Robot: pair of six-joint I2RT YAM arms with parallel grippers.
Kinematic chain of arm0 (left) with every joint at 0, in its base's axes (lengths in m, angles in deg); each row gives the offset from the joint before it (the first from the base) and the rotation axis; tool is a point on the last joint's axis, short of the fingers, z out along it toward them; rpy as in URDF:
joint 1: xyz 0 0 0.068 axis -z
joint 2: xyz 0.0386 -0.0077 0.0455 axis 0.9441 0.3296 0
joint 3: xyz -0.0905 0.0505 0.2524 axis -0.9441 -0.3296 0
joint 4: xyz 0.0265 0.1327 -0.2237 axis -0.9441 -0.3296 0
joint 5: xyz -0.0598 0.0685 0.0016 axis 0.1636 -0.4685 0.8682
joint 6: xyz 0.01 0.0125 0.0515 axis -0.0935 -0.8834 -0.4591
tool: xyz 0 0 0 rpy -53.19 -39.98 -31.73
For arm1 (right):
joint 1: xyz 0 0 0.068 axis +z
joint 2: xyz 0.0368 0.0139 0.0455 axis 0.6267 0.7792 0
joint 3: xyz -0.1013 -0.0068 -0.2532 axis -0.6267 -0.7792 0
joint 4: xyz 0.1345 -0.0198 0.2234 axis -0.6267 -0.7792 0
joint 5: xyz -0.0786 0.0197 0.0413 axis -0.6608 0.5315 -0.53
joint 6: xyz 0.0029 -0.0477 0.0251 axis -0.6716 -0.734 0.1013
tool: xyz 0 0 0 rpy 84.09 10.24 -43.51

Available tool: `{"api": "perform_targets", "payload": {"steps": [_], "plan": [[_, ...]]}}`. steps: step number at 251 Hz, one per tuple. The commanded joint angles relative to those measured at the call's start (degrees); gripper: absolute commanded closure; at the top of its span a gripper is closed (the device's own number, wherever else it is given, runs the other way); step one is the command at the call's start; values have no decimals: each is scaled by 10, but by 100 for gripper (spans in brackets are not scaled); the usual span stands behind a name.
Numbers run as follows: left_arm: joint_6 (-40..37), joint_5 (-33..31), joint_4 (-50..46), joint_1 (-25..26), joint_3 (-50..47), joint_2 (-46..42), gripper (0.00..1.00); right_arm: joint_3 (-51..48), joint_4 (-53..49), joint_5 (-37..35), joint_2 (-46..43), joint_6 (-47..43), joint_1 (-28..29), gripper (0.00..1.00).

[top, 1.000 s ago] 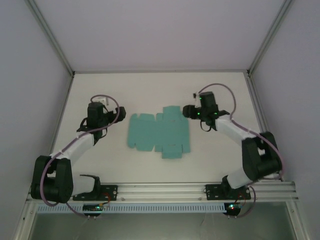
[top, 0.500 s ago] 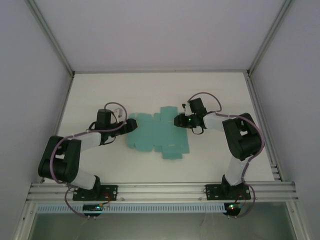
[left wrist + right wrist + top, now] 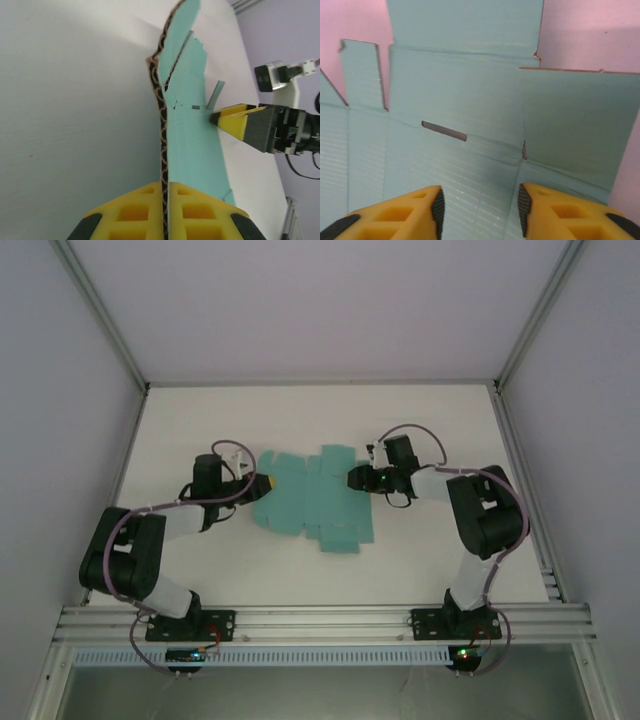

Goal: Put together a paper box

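Top external view first: the paper box (image 3: 312, 508) is a flat teal sheet with flaps and lies in the middle of the white tabletop (image 3: 300, 420), between the two arms. The left pincer (image 3: 262, 483) is at the left edge of the sheet, and the right pincer (image 3: 355, 478) is at its right side, near the far flap.

In the left wrist view the left pincer is closed tight on the card's edge, which is pinched between its two yellow fingers (image 3: 135, 220). This edge seems raised a little from the tabletop, because its brown corrugated core shows. The right pincer is about half open and holds nothing. In the right wrist view its fingers stand apart over the card, near a narrow slot (image 3: 445, 131), and one tip seems to touch the sheet.

I think the step in hand is to fold up the left wall. To do it well, the left arm should turn the pinched flap slowly around its crease and not pull sideways, because thin card can slide or tear. The right pincer should press the middle panel down just beside the crease, so that the sheet does not rise together with the flap.
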Motion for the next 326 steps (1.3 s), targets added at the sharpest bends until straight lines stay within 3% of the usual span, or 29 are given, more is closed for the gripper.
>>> {"api": "perform_targets", "payload": {"steps": [1,39,82,119,144,196,224,244,253,259,266,271,282,284,307,326], "plan": [[16,-5,38,-14,15,-62,100,14,-55,20,-74,-21,-22,41],[89,4,93,-40,20,-110,100,27,-110,63,-152,-23,-51,20],[160,49,141,-67,28,-140,100,26,-124,154,-188,-27,-71,21],[189,82,176,-69,30,-158,100,33,-122,154,-185,-29,-71,24],[192,82,173,-69,28,-173,100,40,-112,173,-178,-30,-70,35],[195,79,177,-68,22,-189,100,52,-101,211,-171,-31,-55,70],[192,76,176,-69,19,-190,100,46,-83,240,-179,-37,-51,81],[183,74,163,-69,19,-190,100,42,-68,242,-186,-37,-50,98],[172,70,146,-69,20,-191,100,41,-65,232,-190,-37,-48,100],[162,64,128,-69,21,-193,94,42,-70,226,-191,-40,-45,100],[147,54,97,-68,24,-197,79,44,-85,214,-194,-52,-42,100],[133,43,67,-69,25,-202,60,46,-97,200,-196,-63,-41,100],[88,8,-22,-68,35,-216,6,52,-138,164,-200,-100,-38,100],[78,0,-41,-68,36,-218,1,54,-147,158,-200,-112,-37,100],[-3,-150,-239,-64,58,-252,0,75,-242,40,-200,-209,-10,100],[-42,-243,-335,-63,65,-272,0,93,-296,-85,-189,-283,28,100]]}}
